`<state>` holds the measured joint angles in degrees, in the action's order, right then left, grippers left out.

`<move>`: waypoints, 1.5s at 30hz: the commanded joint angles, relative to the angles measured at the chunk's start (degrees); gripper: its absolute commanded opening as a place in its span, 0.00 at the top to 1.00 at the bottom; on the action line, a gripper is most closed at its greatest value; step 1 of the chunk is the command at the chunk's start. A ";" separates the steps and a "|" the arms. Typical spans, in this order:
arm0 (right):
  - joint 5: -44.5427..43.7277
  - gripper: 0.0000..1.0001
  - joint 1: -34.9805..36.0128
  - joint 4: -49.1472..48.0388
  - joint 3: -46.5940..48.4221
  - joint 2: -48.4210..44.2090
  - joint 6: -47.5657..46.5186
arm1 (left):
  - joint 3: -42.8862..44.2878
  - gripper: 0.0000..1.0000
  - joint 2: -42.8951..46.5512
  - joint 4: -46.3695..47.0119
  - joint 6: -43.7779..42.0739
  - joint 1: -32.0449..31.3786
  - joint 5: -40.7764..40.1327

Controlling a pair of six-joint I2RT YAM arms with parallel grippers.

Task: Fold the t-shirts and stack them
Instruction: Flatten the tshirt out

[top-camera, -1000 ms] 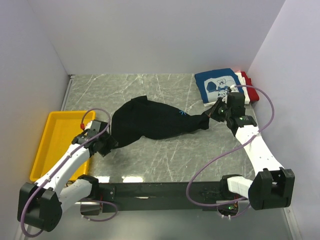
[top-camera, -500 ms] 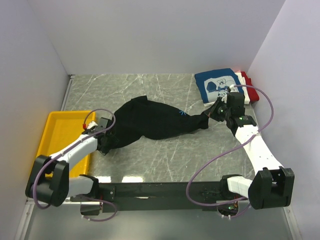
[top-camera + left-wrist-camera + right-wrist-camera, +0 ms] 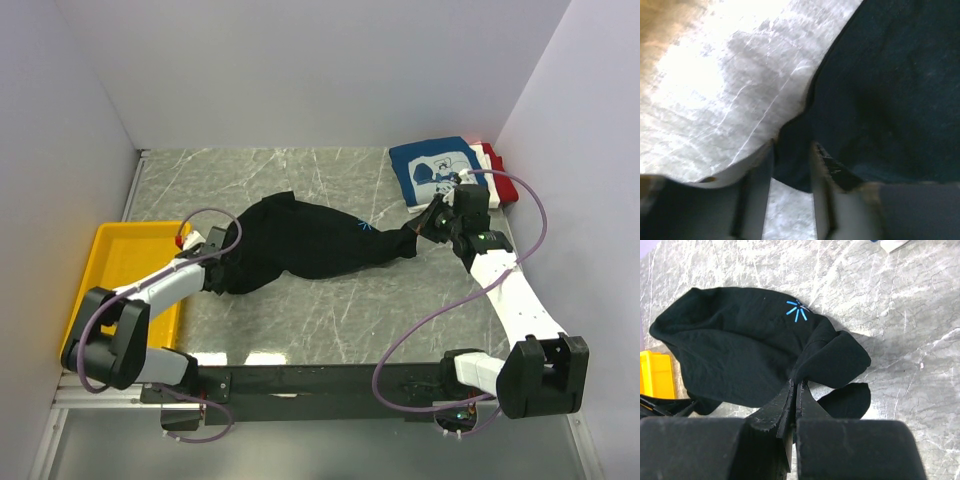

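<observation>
Marble table (image 3: 330, 310), black tee (image 3: 300, 245) between jaws

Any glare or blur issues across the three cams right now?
Left wrist: table blown out by glare, whole frame soft, black t-shirt nearly featureless. Right wrist: sharp, even light, starburst crisp, soft shadow beside the shirt. Top external: evenly lit, bright reflections on the table's near edge.

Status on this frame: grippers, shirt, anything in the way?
Right gripper shut on black t-shirt corner. Left gripper open, straddling its opposite edge. Shirt bunched, unfolded. Nothing lying on it.
</observation>
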<state>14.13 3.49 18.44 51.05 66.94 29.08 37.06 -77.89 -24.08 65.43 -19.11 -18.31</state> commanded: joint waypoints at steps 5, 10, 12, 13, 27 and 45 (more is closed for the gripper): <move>0.99 1.00 0.12 -2.35 0.37 -0.67 0.01 | 1.52 1.00 -2.71 -2.46 -0.22 -0.66 -1.46; 0.90 1.00 0.03 -1.39 1.16 -1.19 0.27 | 7.48 0.99 2.19 -7.99 -2.93 -0.66 -4.62; 0.90 1.00 0.03 -0.77 1.95 -1.54 0.54 | 9.78 1.00 6.40 -11.25 -3.90 -0.57 -5.42; 1.07 1.00 -0.06 -0.42 2.30 -1.98 0.63 | 12.57 1.00 7.82 -12.30 -4.86 -0.57 -5.86; 0.99 1.00 -2.17 10.90 22.13 -8.05 3.96 | 46.07 1.00 22.07 -25.58 -12.96 0.74 -12.63; -5.52 1.00 -3.22 21.22 56.72 -12.88 3.53 | 73.69 1.00 24.01 -23.31 -17.88 0.74 -12.19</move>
<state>10.50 0.71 41.15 107.20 53.93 33.39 109.75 -53.25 -51.05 49.98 -18.57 -29.39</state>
